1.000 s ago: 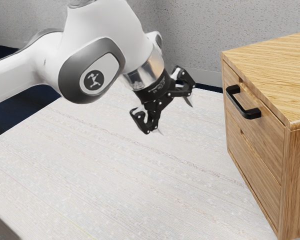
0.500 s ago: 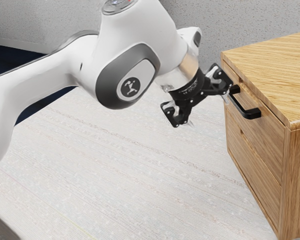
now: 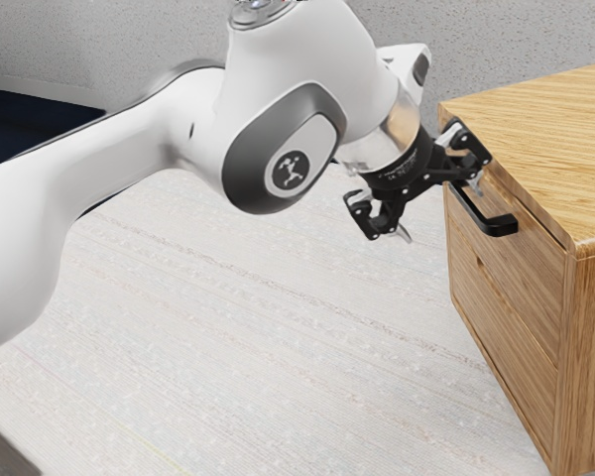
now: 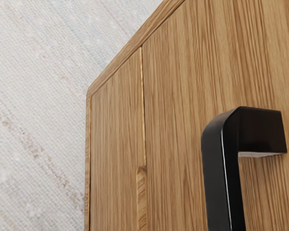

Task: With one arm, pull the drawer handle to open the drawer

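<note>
On the exterior view's right, a wooden cabinet [image 3: 565,139] is sitting on the pale table [image 3: 228,337]. Its top drawer [image 3: 521,263] is lying flat with the cabinet's front, so it is looking shut. A black handle [image 3: 484,206] is sticking out from the drawer's front and is running at a slant.

The white arm [image 3: 178,169] is coming in from the exterior view's left and is reaching toward the cabinet. The black gripper [image 3: 426,188] is hanging right in front of the handle's upper end. Its two fingers [image 3: 375,213] are standing wide apart and are holding nothing. One is sitting just beside the top end of the handle, and I cannot tell if it is touching. The other is hanging out over the table, apart from the cabinet.

Up close in the wrist view, the handle [image 4: 221,173] is showing big and dark against the drawer's [image 4: 197,62] wood. Its bent end is meeting the drawer's front. A thin line is splitting the drawer from a second wooden panel [image 4: 115,154] next to it. Past the cabinet's edge, the table [image 4: 38,96] is showing.
</note>
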`<action>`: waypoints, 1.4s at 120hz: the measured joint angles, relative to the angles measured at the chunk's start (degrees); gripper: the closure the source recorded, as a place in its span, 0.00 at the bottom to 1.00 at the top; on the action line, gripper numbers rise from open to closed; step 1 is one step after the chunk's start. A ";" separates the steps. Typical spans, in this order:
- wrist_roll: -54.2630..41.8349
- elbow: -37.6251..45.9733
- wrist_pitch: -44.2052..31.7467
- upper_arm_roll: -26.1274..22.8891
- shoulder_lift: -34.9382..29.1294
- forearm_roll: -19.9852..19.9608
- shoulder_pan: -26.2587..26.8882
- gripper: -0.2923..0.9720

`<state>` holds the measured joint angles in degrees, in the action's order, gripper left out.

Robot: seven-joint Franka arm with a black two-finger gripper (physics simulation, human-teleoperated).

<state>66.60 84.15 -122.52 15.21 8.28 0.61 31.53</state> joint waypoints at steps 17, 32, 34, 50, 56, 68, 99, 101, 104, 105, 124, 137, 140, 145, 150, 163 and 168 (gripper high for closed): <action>-1.04 -0.07 -0.52 -0.01 0.28 -0.05 -0.37 0.23; -1.73 -0.02 -0.76 -0.06 0.50 -0.07 -0.60 0.25; -1.80 -0.02 -0.78 -0.07 0.54 -0.07 -0.59 0.26; -2.08 0.01 -0.91 -0.20 0.57 -0.07 -0.52 0.40; -2.14 0.03 -0.94 -0.21 0.55 -0.05 -0.50 0.45; -2.25 0.15 -0.97 -0.13 0.30 0.07 -0.49 0.56; -2.60 1.01 -1.03 0.10 -1.05 0.39 -0.91 0.70; -2.60 1.21 -1.03 0.08 -1.12 0.40 -1.02 0.70; -2.59 1.43 -1.01 0.06 -1.19 0.42 -1.12 0.71; -2.59 1.49 -1.01 0.06 -1.21 0.43 -1.14 0.71; -2.55 1.97 -1.03 0.11 -1.33 0.32 -1.44 0.74; -2.51 4.24 -1.01 0.16 -3.09 0.40 -1.66 0.75; -2.50 4.66 -1.02 0.13 -3.43 0.45 -1.75 0.76; -2.50 5.17 -1.04 0.08 -3.92 0.50 -1.85 0.76; -2.51 5.75 -1.05 0.16 -4.58 0.50 -1.80 0.76; -2.49 8.12 -1.05 0.36 -6.55 0.65 -1.87 0.76; -2.46 9.12 -1.04 0.48 -7.37 0.76 -1.85 0.77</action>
<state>64.13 93.27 -123.56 15.69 0.91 1.37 29.68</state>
